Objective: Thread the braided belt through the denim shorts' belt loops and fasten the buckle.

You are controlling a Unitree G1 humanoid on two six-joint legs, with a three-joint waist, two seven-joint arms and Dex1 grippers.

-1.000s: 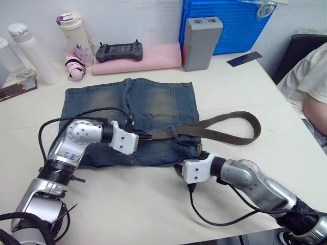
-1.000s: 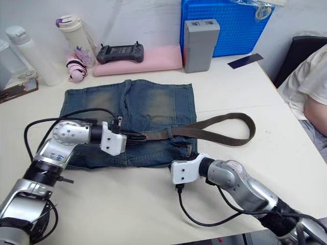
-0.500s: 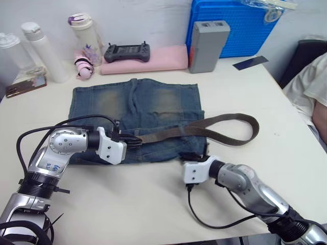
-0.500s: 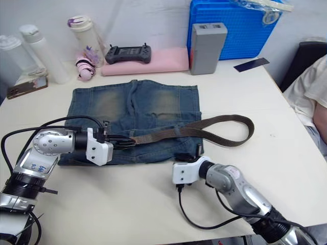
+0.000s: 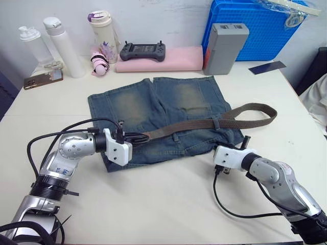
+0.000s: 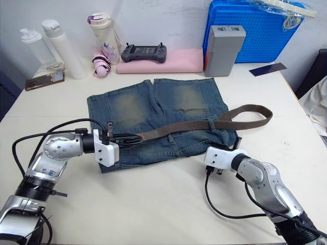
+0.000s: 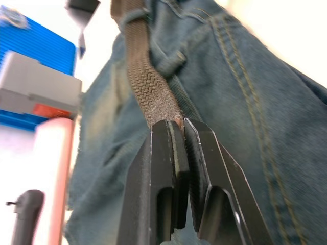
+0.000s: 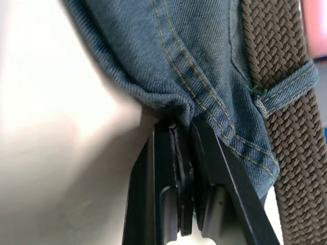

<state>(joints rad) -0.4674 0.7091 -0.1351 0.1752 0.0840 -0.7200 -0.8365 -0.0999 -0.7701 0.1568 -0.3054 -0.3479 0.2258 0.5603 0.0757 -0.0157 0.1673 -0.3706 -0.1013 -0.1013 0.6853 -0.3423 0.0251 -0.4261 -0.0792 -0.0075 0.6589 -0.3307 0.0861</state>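
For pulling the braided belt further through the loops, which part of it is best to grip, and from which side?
Probably the free end past the loops, where the left gripper is shut on the braided belt. Come from the robot's left, along the strap: it lies flat and narrow on the denim shorts, so fingers close across its thickness.

The right gripper (image 8: pixel 183 133) is seen with its two black fingers (image 8: pixel 161 168) pressed together, and a bunched fold of the denim shorts (image 8: pixel 168 56) is pinched between their tips at the fabric's edge. Double rows of tan stitching are visible running diagonally across the blue cloth toward the pinch. The braided belt (image 8: pixel 276 46) is laid along the far side of the denim, its woven brown strap passed under one of the belt loops (image 8: pixel 288 87), by which it is crossed at a slant. A pale tabletop (image 8: pixel 56 153) is seen beside the shorts' edge.
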